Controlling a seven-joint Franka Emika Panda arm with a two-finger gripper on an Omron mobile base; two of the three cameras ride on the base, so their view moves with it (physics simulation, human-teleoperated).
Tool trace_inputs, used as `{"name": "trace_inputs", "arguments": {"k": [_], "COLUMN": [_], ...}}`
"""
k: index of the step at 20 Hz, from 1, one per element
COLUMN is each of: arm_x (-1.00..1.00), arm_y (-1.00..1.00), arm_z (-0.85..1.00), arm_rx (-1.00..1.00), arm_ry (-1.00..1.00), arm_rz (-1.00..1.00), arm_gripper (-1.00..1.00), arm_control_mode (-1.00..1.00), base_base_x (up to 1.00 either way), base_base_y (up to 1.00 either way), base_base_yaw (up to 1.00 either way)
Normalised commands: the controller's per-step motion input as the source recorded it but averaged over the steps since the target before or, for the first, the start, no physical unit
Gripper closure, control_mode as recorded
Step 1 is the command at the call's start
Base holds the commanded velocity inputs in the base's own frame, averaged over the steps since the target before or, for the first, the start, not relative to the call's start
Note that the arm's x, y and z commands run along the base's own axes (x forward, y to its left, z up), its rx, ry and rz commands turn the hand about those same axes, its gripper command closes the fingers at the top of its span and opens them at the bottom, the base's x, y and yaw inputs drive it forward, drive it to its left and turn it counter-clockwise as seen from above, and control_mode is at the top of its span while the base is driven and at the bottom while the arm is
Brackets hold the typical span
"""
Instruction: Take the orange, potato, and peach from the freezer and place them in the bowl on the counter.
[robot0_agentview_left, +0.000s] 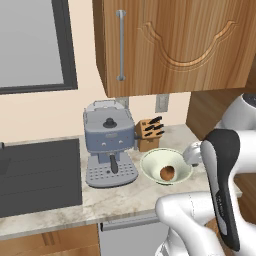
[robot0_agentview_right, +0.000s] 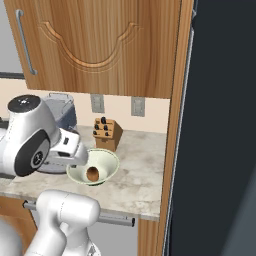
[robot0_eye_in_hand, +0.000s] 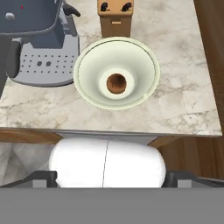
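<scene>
left base view: potato (robot0_agentview_left: 167, 172) sits in the bowl (robot0_agentview_left: 151, 162) on the counter (robot0_agentview_left: 60, 212), beside the coffee machine (robot0_agentview_left: 108, 150).
right base view: freezer (robot0_agentview_right: 220, 125) stands well off to your right.
hand view: gripper (robot0_eye_in_hand: 109, 178) empty, jaws spread wide; bowl straight ahead of it, knife block (robot0_eye_in_hand: 115, 17) beyond.
step: potato looks delivered; orange and peach remain.
next: you need to turn to the freezer.

Counter (robot0_eye_in_hand: 183, 100): pale veined stone look, smooth, low sheen. Bowl (robot0_eye_in_hand: 144, 65): pale green-white, smooth, ceramic-like, soft gloss on rim. Potato (robot0_eye_in_hand: 116, 83): dull brown, matt. Knife block (robot0_agentview_left: 146, 136): light wood, dark handles. Upper cupboard (robot0_agentview_left: 190, 40): grained wood, satin; metal bar handle (robot0_agentview_left: 120, 46). Coffee machine (robot0_agentview_left: 109, 145): grey-blue plastic look, perforated metallic tray.
</scene>
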Motion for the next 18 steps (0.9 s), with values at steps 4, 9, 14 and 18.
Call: {"name": "trace_inputs", "arguments": {"k": [4,9,14,18], "arm_x": [-0.11,-0.02,-0.10,-0.21], "arm_y": [0.01,0.01,0.00,0.00], "arm_z": [0.17,0.20,0.22,0.07], "arm_rx": [-0.01,-0.02,0.00,0.00], "arm_ry": [-0.05,-0.02,-0.03,-0.06], "arm_rz": [0.00,0.00,0.00,0.00], "arm_gripper": [-1.00,-1.00,-1.00,-1.00], "arm_control_mode": [-1.00,-1.00,-1.00,-1.00], "base_base_x": [0.00,0.00,0.00,0.00], "base_base_y": [0.00,0.00,0.00,0.00], "base_base_yaw": [0.00,0.00,0.00,0.00]}}
